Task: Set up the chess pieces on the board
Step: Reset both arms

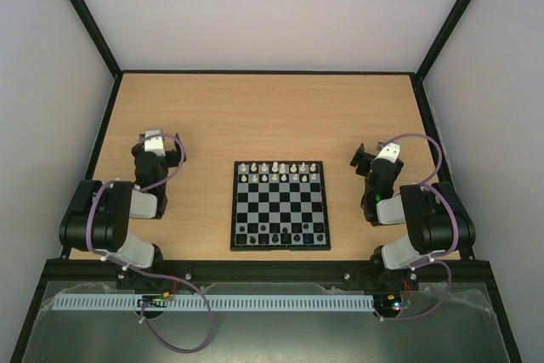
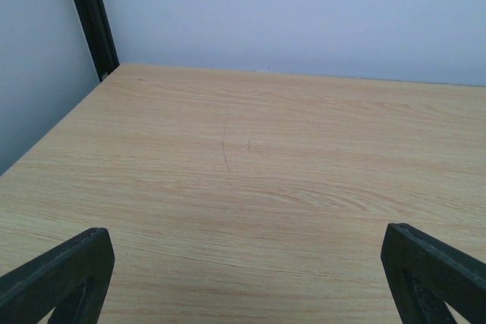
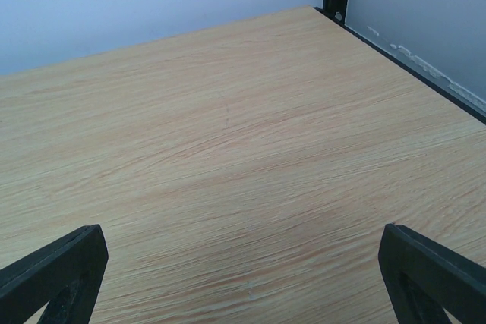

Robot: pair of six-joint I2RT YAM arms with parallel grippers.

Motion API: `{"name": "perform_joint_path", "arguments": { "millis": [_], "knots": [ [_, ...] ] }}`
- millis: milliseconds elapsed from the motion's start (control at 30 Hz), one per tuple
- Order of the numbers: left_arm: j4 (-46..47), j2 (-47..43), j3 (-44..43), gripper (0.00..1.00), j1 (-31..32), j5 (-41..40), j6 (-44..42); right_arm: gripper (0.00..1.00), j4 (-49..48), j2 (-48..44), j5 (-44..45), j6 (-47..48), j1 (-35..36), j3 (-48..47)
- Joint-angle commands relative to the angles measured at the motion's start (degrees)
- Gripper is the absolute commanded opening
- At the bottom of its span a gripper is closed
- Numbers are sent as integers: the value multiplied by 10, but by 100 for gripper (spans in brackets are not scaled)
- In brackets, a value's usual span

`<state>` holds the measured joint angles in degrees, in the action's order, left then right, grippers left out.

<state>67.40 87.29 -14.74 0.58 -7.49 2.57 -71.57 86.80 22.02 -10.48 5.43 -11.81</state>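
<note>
Left pincer (image 1: 158,137), right pincer (image 1: 371,152) flank the board (image 1: 280,205)

You get even, diffuse light from overhead: the table (image 1: 255,116) around the board (image 1: 280,205) is bright, with no hard glare. Shadows are soft and short, lying close beside the arms (image 1: 110,218) left and right of the board. The chess pieces (image 1: 280,168) on the board show cream against black, but they are too small for you to read their shapes. Nearer than the board, the clear sheet (image 1: 280,333) carries faint pale reflections. The back wall (image 1: 272,6) beyond the board has a cool lilac cast. In your wrist views the wood grain is crisp, while the left gripper's fingers (image 2: 68,271) and the right gripper's fingers (image 3: 64,267) are dark, slightly soft shapes.
</note>
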Motion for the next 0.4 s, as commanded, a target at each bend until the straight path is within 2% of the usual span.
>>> {"name": "perform_joint_path", "arguments": {
  "millis": [0, 367],
  "knots": [
    [15, 3, -6, 100, -3, 15, 9, 99, -12, 1, 6, 4, 1, -4],
    [19, 1, -3, 100, -3, 16, 9, 99, -6, 2, -1, 3, -2, -9]
  ]
}}
